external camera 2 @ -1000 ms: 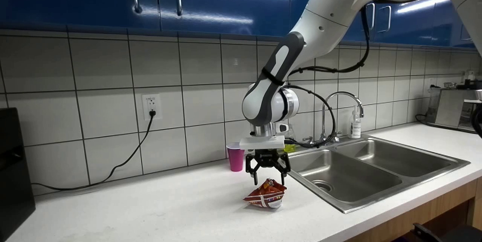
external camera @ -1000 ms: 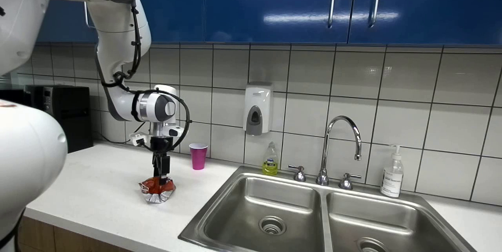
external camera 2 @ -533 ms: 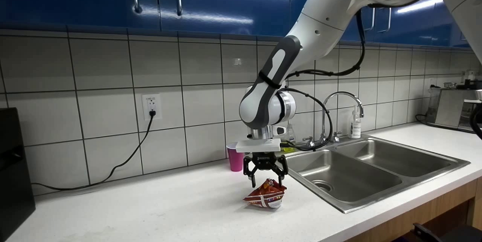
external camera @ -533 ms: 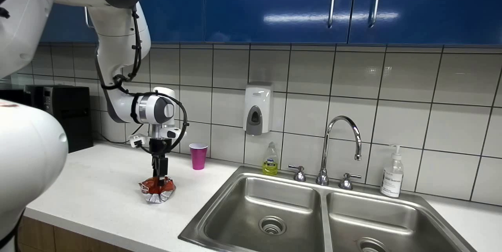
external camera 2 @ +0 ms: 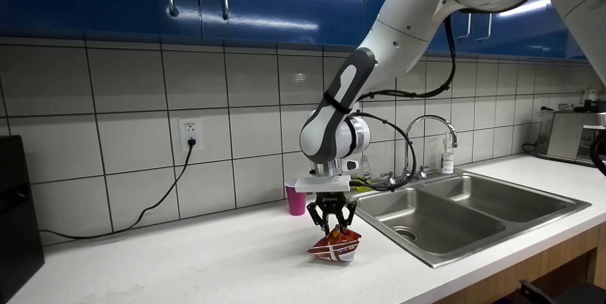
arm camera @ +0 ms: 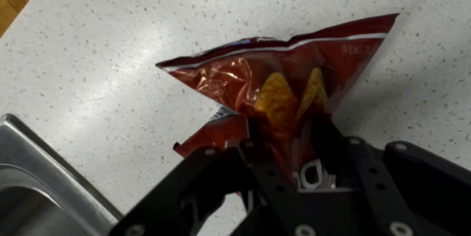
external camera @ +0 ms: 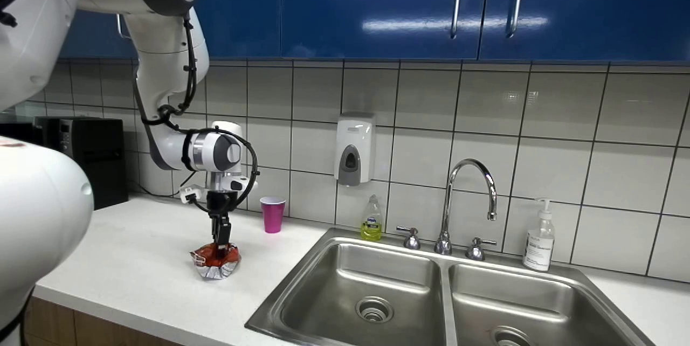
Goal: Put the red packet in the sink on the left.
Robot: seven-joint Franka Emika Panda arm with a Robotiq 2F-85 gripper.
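The red packet [external camera: 214,270], a crumpled glossy bag with a white and silver lower part, rests on the counter to the left of the sink. Its top stands between the fingertips of my gripper [external camera 2: 335,231]. In the wrist view the packet [arm camera: 220,78] is folded and creased between the two fingers, which stand partly apart and seem to touch it from both sides. How firmly they press does not show. The sink's left basin [external camera: 323,297] has only its drain in it; part of the steel rim [arm camera: 44,170] appears lower left in the wrist view.
A pink cup [external camera: 273,215] stands behind the gripper near the tiled wall. Dish soap [external camera: 371,222], the curved faucet [external camera: 447,206] and a sanitizer bottle [external camera: 539,241] line the back of the sink. A black machine [external camera: 97,157] is at the far left.
The gripper has come down slightly onto the packet, and its fingers have drawn closer together around the packet's top. The packet has shifted only a little.
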